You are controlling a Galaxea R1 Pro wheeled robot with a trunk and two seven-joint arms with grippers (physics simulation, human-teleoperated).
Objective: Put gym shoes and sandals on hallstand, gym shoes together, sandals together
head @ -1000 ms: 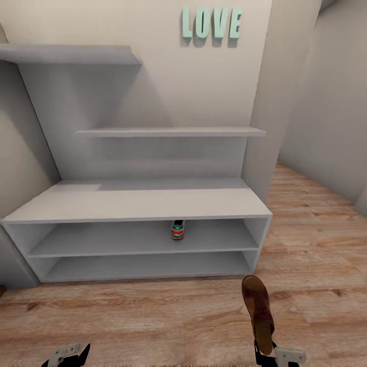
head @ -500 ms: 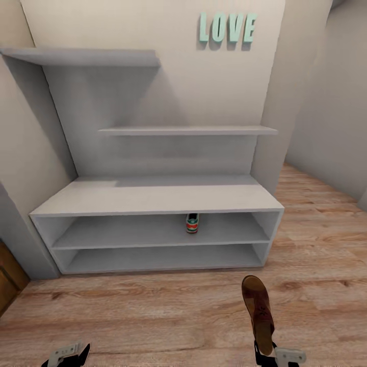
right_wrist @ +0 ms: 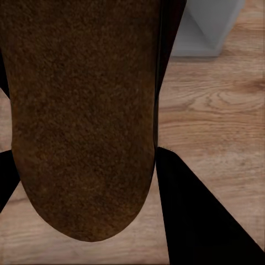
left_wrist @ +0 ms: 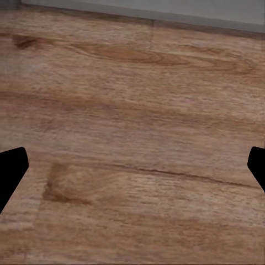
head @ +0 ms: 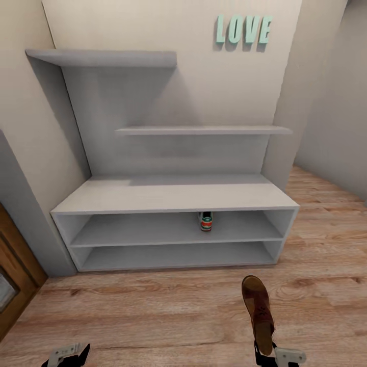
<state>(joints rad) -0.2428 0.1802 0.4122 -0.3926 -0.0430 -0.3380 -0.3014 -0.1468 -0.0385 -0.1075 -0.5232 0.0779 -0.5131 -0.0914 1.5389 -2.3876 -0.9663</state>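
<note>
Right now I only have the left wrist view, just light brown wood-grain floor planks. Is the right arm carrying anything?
Observer: Yes. The right gripper is shut on a brown leather strappy sandal, which sticks out toward the rack.
Operator: Anything on the rack?
Observer: One gym shoe, teal-and-orange heel outward, sits in the upper open tier of the light grey hallstand.
Operator: Where's that rack?
Observer: Ahead, under the teal LOVE letters.

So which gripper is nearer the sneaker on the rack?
Right. The right gripper, holding a sandal, sits below and slightly right of the sneaker; the left gripper is far off to its left.
</note>
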